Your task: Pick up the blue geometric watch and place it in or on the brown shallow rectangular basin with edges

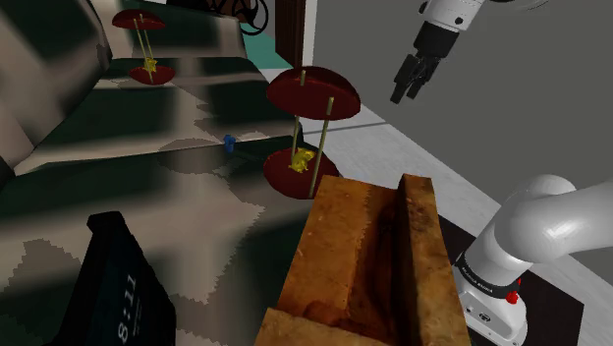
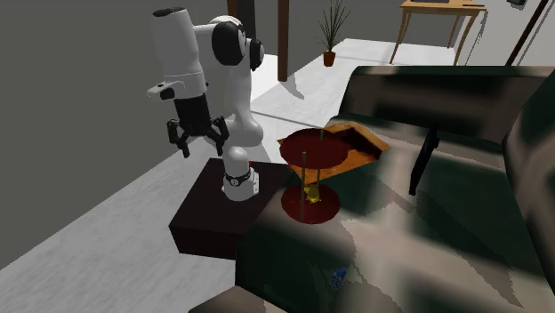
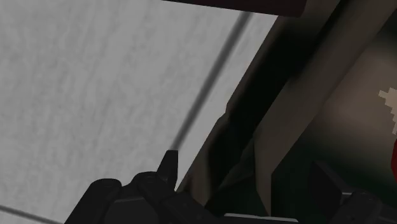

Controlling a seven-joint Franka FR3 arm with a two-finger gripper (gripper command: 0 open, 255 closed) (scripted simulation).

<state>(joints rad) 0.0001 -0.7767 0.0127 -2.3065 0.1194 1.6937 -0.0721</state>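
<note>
Blue, small geometric watch (image 1: 228, 144) lies on the dark green and beige patterned sofa seat (image 1: 147, 197), at about 10 o'clock from the brown shallow rectangular basin with raised edges (image 1: 363, 256) in the shoulder view, well apart from it. The all-black two-finger gripper (image 2: 201, 147) hangs in the air off the sofa, above the grey floor, with its fingers spread and nothing between them. It is far from the watch.

Step in hand, as I judge it: the approach, grasp not yet begun. From the gripper the watch is at about 8 o'clock in the shoulder view. A dark red two-tier round stand on thin posts (image 1: 314, 93) stands between them, so the next move probably calls for a reach over or around it, then a descent onto the watch.

Watch heading and long axis: too small to tell. The basin's long axis runs roughly 6 to 12 o'clock in the shoulder view. A black slab with pale digits (image 1: 123, 285) sits at 9 o'clock of the basin.
</note>
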